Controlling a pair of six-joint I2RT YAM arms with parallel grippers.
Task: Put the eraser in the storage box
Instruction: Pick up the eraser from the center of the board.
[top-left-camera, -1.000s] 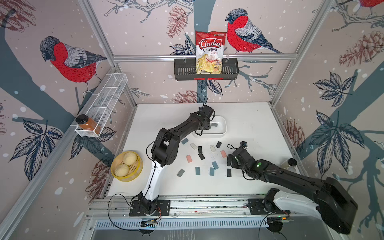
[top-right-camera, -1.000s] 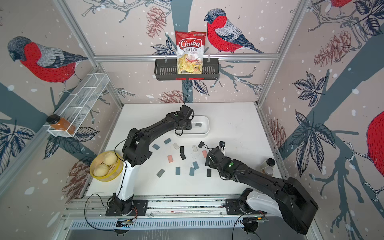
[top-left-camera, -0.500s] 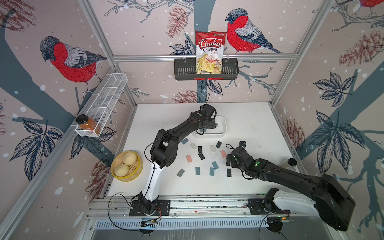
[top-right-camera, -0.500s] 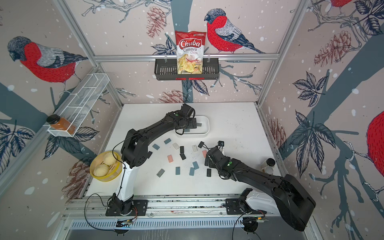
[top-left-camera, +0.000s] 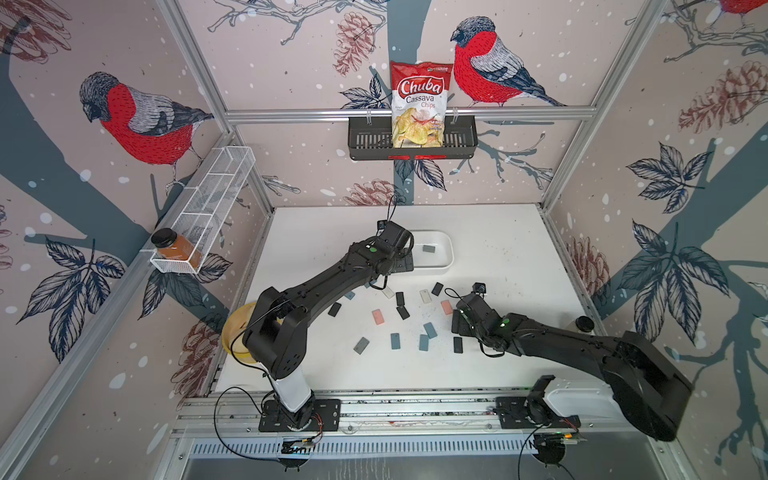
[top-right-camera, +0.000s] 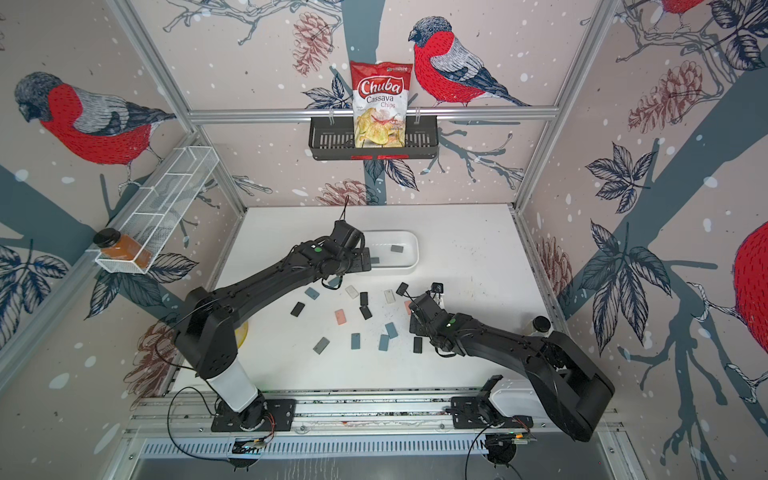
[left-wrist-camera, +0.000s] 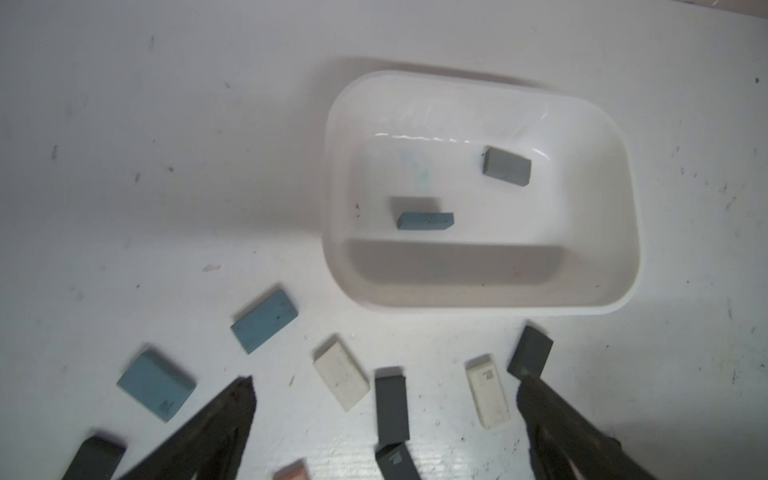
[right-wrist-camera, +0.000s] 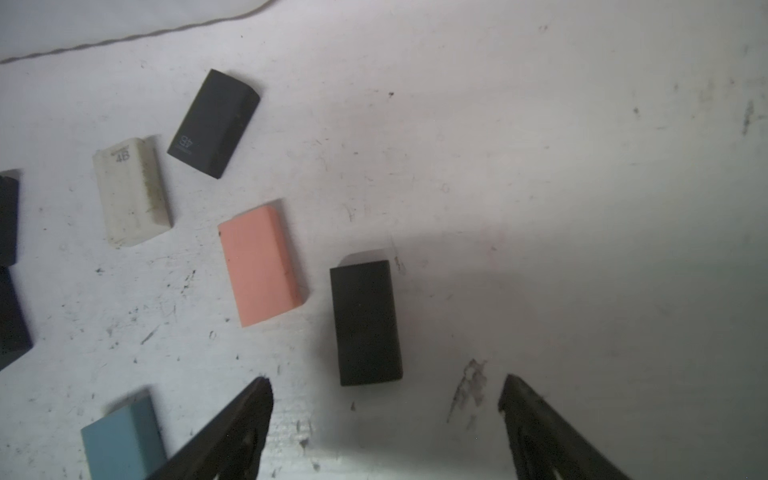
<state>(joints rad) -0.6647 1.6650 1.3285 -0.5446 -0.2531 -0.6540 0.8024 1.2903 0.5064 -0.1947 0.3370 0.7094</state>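
Two lie in the storage box (left-wrist-camera: 478, 305): grey eraser (left-wrist-camera: 506, 167), blue eraser (left-wrist-camera: 424, 220).

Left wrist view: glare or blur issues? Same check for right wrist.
Left wrist: glare streak on the inner wall of the storage box, a shadow band across its floor, left claw blurred at the frame edge. Right wrist: heavy shadow darkens one side of the table; black eraser sharp, right claw soft.

Top views looked down on the whole worktop (top-left-camera: 498, 249); wrist cameras closely faced its storage box (left-wrist-camera: 457, 266) and erasers (right-wrist-camera: 259, 266).
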